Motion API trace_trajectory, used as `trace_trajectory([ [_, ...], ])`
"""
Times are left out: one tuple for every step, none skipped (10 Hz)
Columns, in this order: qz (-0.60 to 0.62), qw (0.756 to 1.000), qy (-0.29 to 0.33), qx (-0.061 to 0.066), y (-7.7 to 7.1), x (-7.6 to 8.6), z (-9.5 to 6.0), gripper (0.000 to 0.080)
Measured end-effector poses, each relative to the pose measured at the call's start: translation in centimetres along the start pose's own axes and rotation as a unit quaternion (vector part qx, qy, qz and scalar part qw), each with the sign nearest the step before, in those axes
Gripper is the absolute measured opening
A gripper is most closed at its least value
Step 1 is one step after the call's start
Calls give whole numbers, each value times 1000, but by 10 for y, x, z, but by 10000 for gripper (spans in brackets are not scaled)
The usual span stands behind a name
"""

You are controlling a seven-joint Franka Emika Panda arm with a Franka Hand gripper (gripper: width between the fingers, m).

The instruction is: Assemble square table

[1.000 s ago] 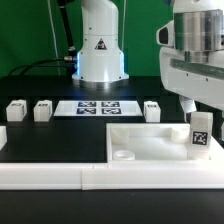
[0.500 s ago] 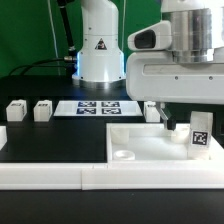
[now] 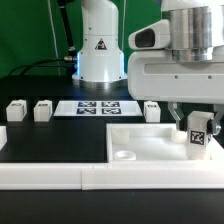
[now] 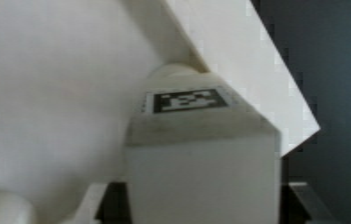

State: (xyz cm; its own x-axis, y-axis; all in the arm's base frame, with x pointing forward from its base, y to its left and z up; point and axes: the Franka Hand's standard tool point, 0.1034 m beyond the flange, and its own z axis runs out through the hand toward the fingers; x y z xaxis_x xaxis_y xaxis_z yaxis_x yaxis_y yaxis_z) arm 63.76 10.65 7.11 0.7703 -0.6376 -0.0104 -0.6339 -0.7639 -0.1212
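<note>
The square table panel [image 3: 150, 146] lies flat at the exterior view's right, with a round socket [image 3: 124, 155] near its front corner. One white tagged leg [image 3: 198, 135] stands upright on the panel's right corner. My gripper [image 3: 197, 122] has closed around it, with one jaw on each side pressed against its flanks. In the wrist view the leg [image 4: 193, 160] fills the space between my fingers [image 4: 103, 198], its tag [image 4: 188, 99] faces the camera, and the panel [image 4: 65, 80] lies beyond. Three more legs [image 3: 16, 111] [image 3: 42, 110] [image 3: 152, 109] stand in a row behind.
The marker board [image 3: 95, 107] lies between the loose legs, in front of the robot base [image 3: 100, 45]. A long low white rail [image 3: 60, 176] runs across the black table.
My gripper moved slightly sideways and closed around the standing leg. The leg shifted slightly to the left. The other parts have not moved.
</note>
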Motion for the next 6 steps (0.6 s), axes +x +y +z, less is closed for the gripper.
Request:
trace_trajectory([
  [53,999,0,-1,1,1,0,291],
  [73,997,0,-2,2,1,0,291],
  [127,992,-1,-3,3,1,0,291],
  [178,984,-3,-6,4,1,0,291],
  [228,974,-7,-9,5,1,0,291],
  [321,947,-10,-13,6,-1,0,291],
])
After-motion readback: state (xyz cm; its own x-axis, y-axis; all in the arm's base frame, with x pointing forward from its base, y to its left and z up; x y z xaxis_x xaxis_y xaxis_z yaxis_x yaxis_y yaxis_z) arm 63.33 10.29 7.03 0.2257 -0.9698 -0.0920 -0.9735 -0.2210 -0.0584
